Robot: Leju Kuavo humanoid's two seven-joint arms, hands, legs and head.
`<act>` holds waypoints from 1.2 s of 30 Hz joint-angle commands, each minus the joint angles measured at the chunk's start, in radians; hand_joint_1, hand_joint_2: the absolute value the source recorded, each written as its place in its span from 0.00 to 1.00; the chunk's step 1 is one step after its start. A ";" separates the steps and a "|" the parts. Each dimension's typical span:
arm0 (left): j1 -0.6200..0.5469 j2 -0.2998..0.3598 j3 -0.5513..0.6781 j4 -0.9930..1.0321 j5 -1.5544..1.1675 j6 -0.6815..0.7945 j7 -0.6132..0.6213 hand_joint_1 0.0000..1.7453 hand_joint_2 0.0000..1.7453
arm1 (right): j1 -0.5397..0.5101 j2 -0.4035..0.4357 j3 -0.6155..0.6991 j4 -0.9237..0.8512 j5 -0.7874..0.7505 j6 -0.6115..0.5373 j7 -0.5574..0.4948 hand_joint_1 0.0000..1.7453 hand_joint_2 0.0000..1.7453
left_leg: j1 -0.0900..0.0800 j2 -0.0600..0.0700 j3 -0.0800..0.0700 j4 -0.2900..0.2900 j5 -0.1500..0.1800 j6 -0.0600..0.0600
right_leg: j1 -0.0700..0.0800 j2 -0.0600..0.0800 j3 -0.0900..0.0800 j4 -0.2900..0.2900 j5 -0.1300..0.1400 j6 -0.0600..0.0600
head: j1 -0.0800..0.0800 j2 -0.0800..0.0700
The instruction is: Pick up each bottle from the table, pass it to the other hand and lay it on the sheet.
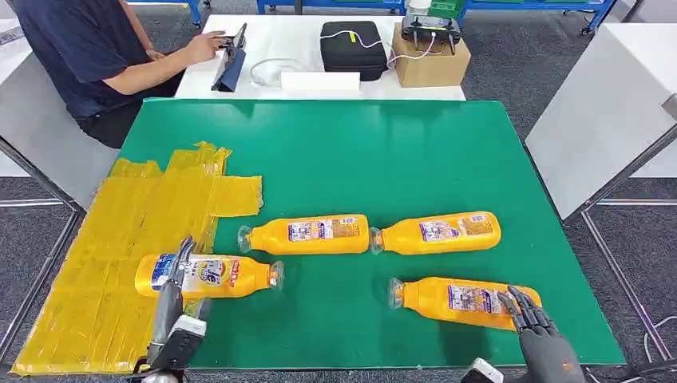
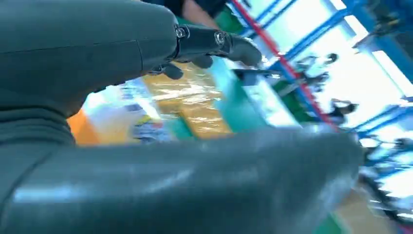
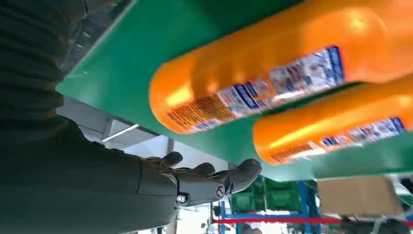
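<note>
Four orange bottles lie on their sides on the green mat point(image 1: 335, 159). One bottle point(image 1: 215, 276) rests half on the yellow sheet point(image 1: 104, 239), its cap end out on the green. My left hand point(image 1: 177, 311) reaches over that bottle's label end with fingers point(image 2: 214, 43) stretched out straight, gripping nothing; the label point(image 2: 122, 109) lies under them. Two bottles point(image 1: 307, 234) point(image 1: 439, 232) lie end to end mid-mat. The fourth bottle point(image 1: 459, 302) point(image 3: 272, 73) lies at the front right. My right hand point(image 1: 533, 323) hovers at its base end, fingers point(image 3: 204, 178) spread and apart from it.
A person point(image 1: 88, 48) sits at the back left by a white table carrying a black case point(image 1: 353, 48) and a cardboard box point(image 1: 431, 60). Another white table point(image 1: 607, 104) stands to the right. The mat's front edge point(image 1: 399, 363) runs just before my hands.
</note>
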 commanded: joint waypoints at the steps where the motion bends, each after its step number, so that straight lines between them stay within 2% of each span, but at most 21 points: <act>1: 0.019 0.077 -0.111 -0.232 0.091 -0.077 0.004 0.00 0.00 | 0.006 0.038 -0.065 0.079 0.022 0.042 0.027 0.00 1.00 | 0.000 0.001 0.000 0.000 -0.001 0.001 | 0.000 -0.001 0.001 0.000 -0.001 -0.002 | 0.000 0.000; 3: 0.019 0.077 -0.111 -0.232 0.091 -0.077 0.004 0.00 0.00 | 0.006 0.038 -0.065 0.079 0.022 0.042 0.027 0.00 1.00 | 0.000 0.001 -0.001 0.000 0.000 0.000 | 0.000 0.000 0.000 -0.001 0.000 -0.001 | 0.000 0.000; 7: 0.019 0.073 -0.132 -0.233 0.070 -0.081 0.004 0.00 0.00 | -0.065 0.084 -0.078 0.142 0.064 0.027 0.013 0.00 1.00 | 0.001 0.001 -0.001 -0.001 0.000 0.000 | 0.000 0.000 0.000 -0.001 0.000 -0.001 | 0.000 0.000; 14: 0.004 0.078 -0.156 -0.234 0.086 -0.089 0.004 0.00 0.00 | -0.146 0.111 -0.081 0.212 0.115 0.033 -0.007 0.00 1.00 | 0.000 0.002 -0.001 -0.001 0.000 0.000 | 0.000 0.001 -0.001 -0.001 0.001 -0.001 | 0.000 0.000; 21: 0.007 0.080 -0.156 -0.241 0.093 -0.097 0.004 0.00 0.00 | -0.156 0.114 -0.076 0.217 0.126 0.033 -0.007 0.00 1.00 | 0.000 0.002 0.001 -0.002 0.000 0.000 | 0.000 0.001 0.001 -0.002 0.001 -0.002 | 0.000 0.000; 29: -0.012 0.087 -0.179 -0.245 0.099 -0.117 0.004 0.00 0.00 | -0.237 0.110 -0.049 0.348 0.148 0.072 -0.009 0.00 1.00 | 0.000 0.002 -0.001 -0.001 0.000 0.000 | 0.000 0.001 0.000 -0.001 0.001 -0.001 | 0.000 0.000; 36: -0.020 0.088 -0.187 -0.240 0.102 -0.123 0.004 0.00 0.00 | -0.251 0.104 -0.035 0.392 0.168 0.079 -0.002 0.00 1.00 | 0.001 0.001 -0.001 -0.001 0.000 0.000 | 0.000 0.000 0.000 -0.001 0.001 -0.001 | 0.000 0.000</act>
